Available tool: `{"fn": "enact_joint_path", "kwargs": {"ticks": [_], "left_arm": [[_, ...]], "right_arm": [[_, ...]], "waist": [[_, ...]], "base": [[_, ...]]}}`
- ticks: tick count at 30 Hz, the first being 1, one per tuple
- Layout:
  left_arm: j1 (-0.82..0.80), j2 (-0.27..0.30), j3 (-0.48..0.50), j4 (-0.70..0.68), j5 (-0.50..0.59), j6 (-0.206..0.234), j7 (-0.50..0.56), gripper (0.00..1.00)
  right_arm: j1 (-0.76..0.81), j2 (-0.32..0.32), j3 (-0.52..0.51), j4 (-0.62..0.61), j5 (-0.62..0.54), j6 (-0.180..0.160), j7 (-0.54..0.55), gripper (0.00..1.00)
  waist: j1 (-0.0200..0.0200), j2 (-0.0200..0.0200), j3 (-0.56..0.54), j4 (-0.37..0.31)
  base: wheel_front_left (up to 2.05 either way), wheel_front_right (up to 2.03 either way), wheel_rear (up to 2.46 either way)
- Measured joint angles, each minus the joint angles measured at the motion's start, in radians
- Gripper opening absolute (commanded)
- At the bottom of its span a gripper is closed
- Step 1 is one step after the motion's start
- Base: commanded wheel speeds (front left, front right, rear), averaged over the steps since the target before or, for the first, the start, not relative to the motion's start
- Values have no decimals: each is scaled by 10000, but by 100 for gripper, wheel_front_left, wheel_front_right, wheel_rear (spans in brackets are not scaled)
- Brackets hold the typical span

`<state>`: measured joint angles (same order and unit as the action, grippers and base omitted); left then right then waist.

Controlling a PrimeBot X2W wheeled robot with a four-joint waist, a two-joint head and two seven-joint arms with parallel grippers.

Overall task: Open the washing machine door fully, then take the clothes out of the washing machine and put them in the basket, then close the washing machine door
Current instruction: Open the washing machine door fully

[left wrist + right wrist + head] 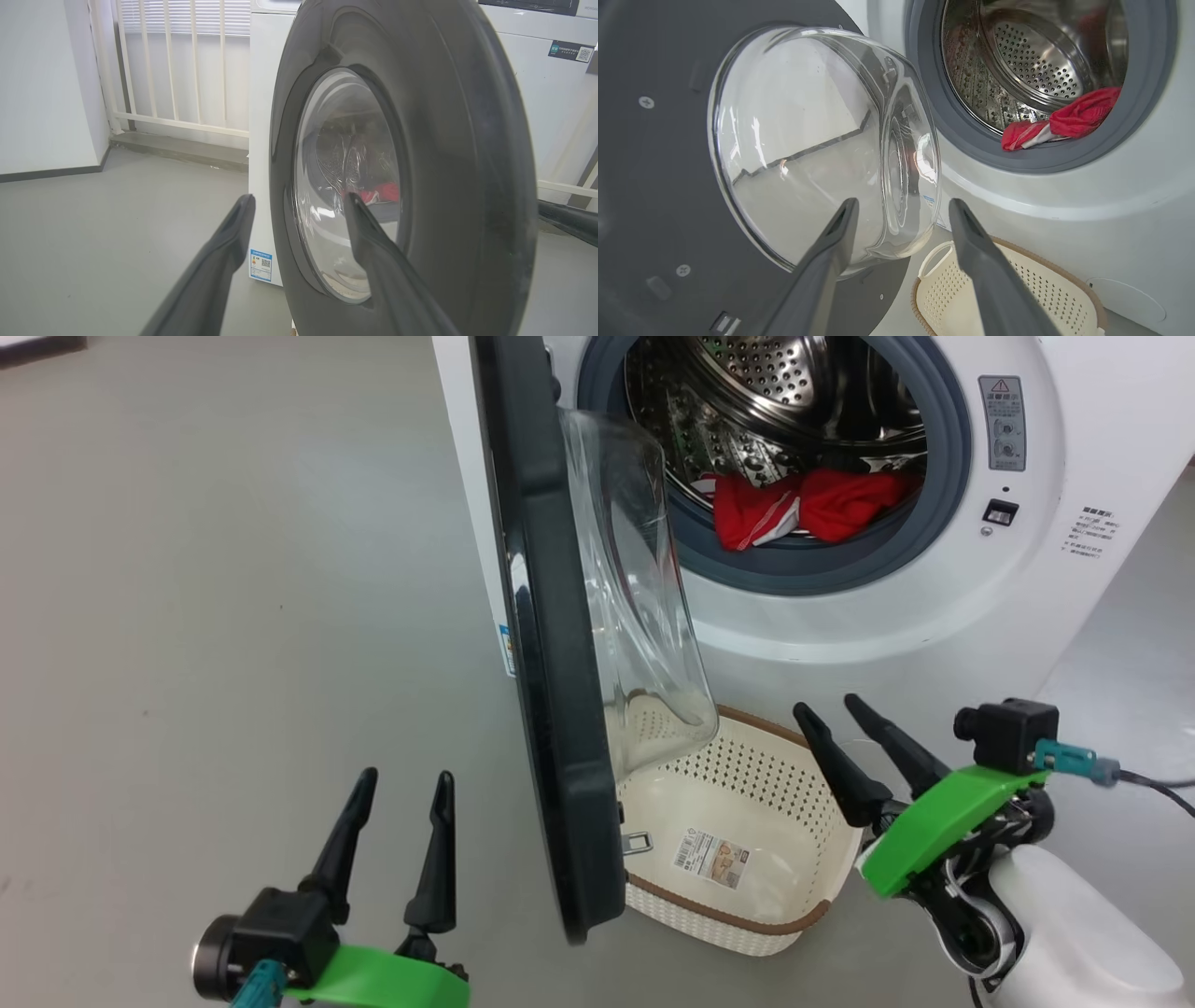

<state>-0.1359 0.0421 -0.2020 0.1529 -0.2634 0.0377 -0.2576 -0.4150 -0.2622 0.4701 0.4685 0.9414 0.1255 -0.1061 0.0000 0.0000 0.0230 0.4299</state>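
Jaws stand apart on both grippers. The left gripper (406, 777) hangs over the grey floor (233, 569) on the outer side of the large round black-rimmed washing machine door (551, 663), fingers pointing toward it, apart from it. The right gripper (828, 705) hangs by the right end of the small cream-white perforated plastic basket (738, 933), on the door's inner side.

The door is swung out, edge-on in the head view, its bulging clear glass window (644, 597) facing the big white front-loading washing machine (1027, 597). Bright red fabric clothes with white trim (803, 509) lie at the front of the steel perforated drum (747, 392), against the grey-blue rubber ring (840, 569). The basket sits on the floor below the opening, partly behind the door's lower edge.
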Motion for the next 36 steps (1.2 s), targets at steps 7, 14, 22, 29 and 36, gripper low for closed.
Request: {"fn": "enact_joint_path", "kwargs": {"ticks": [7,14,22,29,36], "left_arm": [[169,4,84,-104,79,0,0,100],[169,4,128,-201,82,0,-2,100],[171,4,186,-311,79,2,0,100],[171,6,199,-399,73,71,0,100],[170,4,201,-426,73,75,-2,100]], "right_arm": [[258,249,-821,217,-2963,2,-1321,100],[1239,1260,-2832,-917,-5914,2,-1444,100],[2500,2038,-4096,-2224,-7384,4,-1494,100],[2913,2084,-4155,-2637,-7480,4,-1494,100],[3139,2098,-3904,-2744,-7367,4,-1494,100]], "waist": [[0,0,-68,-38],[0,0,-11,-56],[0,0,86,-70],[0,0,167,-100],[0,0,127,-80]], "base": [[0,0,0],[0,0,0],[0,0,0],[0,0,0],[0,0,0]]}}
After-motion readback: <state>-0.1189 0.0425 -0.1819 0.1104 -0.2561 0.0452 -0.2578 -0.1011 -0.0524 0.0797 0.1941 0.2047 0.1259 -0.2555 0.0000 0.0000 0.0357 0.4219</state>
